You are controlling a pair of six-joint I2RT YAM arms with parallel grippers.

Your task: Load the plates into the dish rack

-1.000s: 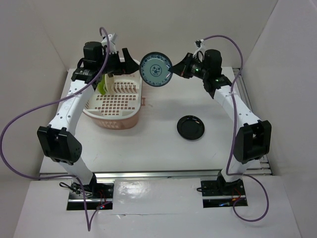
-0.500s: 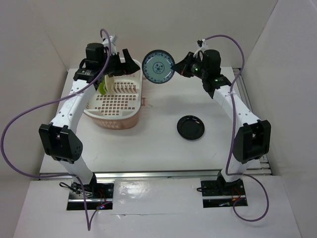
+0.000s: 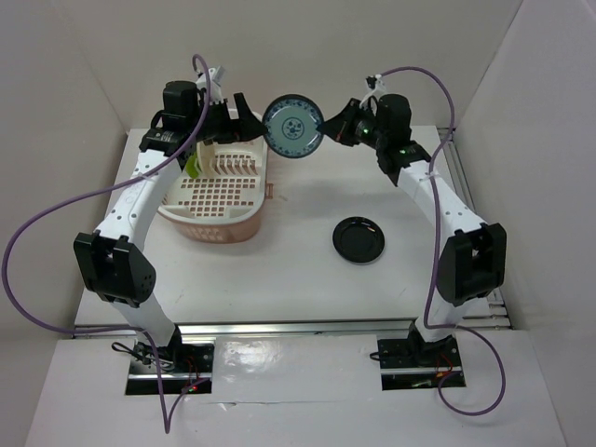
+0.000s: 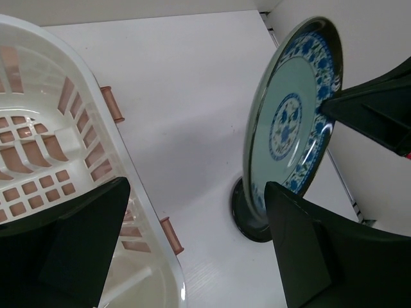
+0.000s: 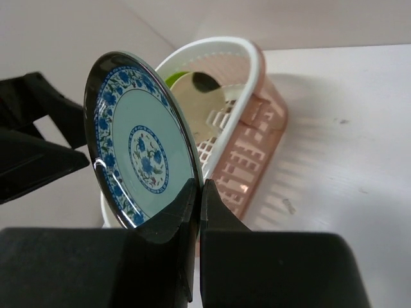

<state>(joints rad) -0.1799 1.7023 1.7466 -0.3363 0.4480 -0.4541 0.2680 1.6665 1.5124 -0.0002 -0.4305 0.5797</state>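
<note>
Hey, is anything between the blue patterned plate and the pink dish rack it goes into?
Yes. The open left end effector hangs over the far right rim of the pale pink plastic dish rack, directly between it and the round blue-patterned plate gripped by the right end effector. Nothing else visible intervenes.

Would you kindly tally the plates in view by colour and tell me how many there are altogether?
blue-patterned plate: 1
glossy black plate: 1
lime green plate: 1
cream plate: 1
Total: 4 plates
</note>
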